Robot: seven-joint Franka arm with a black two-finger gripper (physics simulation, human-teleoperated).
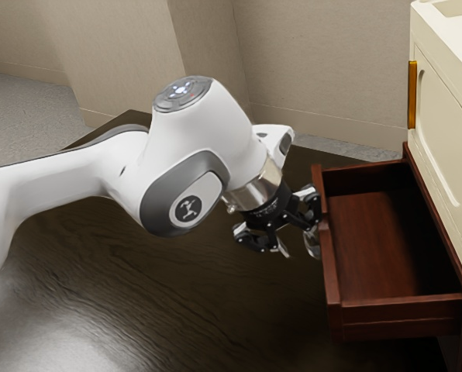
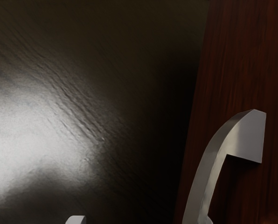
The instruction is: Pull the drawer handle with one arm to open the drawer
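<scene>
The dark red wooden drawer (image 1: 374, 248) stands pulled out of its cabinet, its inside visible. On its front panel is the curved silver handle (image 1: 313, 242), partly hidden by my gripper (image 1: 298, 243), which stands open. One finger is at the handle, while the other is out on the side away from the drawer. In the wrist view the handle (image 2: 244, 135) arches off the drawer front (image 2: 237, 60). The tips of my gripper (image 2: 142, 220) are wide apart, one pale tip over the dark tabletop and the other beside the handle's bar.
A cream cabinet (image 1: 448, 132) with an orange-gold handle (image 1: 412, 94) rises above the drawer at the exterior view's right. The dark wood-grained table (image 1: 177, 302) extends below the arm. Beige walls (image 1: 316, 70) stand behind.
</scene>
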